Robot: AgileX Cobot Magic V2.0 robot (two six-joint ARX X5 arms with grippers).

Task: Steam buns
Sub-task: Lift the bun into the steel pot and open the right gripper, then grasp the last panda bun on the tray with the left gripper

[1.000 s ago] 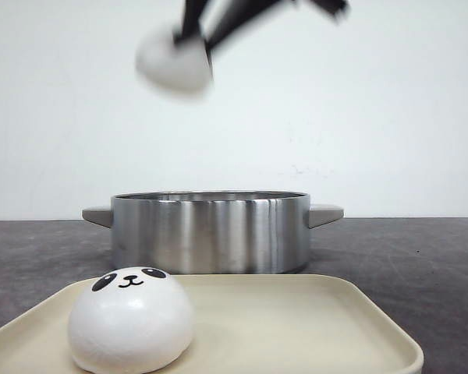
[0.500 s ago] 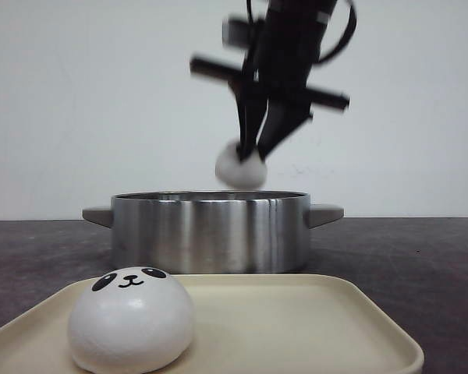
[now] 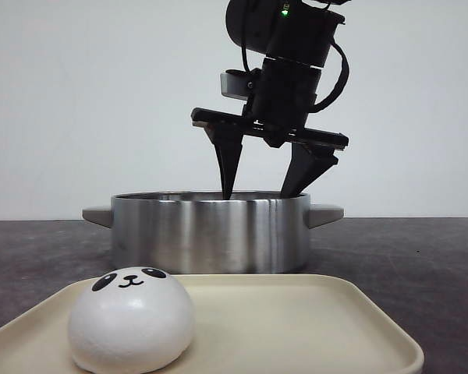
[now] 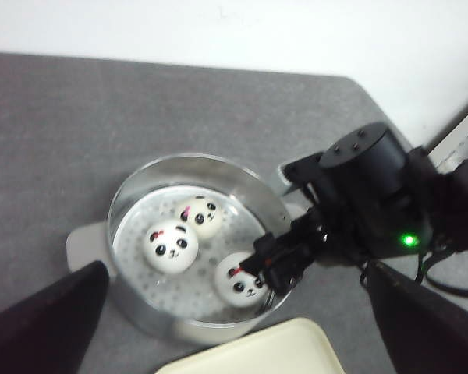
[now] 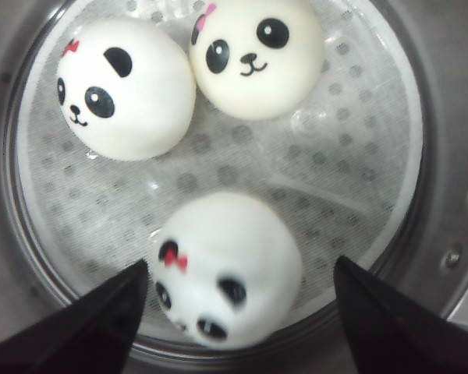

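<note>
Three white panda buns lie in the steel pot (image 3: 210, 234): two at the far side (image 5: 125, 86) (image 5: 257, 54) and one, blurred, under my right gripper (image 5: 226, 269). My right gripper (image 3: 257, 193) is open, its fingertips just inside the pot's rim on either side of that bun without touching it. In the left wrist view it shows over the bun (image 4: 242, 282). A fourth bun (image 3: 131, 319) sits on the cream tray (image 3: 312, 327) at the front left. My left gripper (image 4: 235, 269) is open and empty, high above the pot.
The pot has a perforated white liner (image 5: 242, 171) and two side handles (image 3: 326, 214). The dark grey table (image 3: 421, 265) runs to a white wall behind. The tray's corner (image 4: 257, 351) lies close to the pot.
My right gripper came down from the upper left with a bun, lowered it into the pot, then opened. The bun now lies in the pot between the fingers.
</note>
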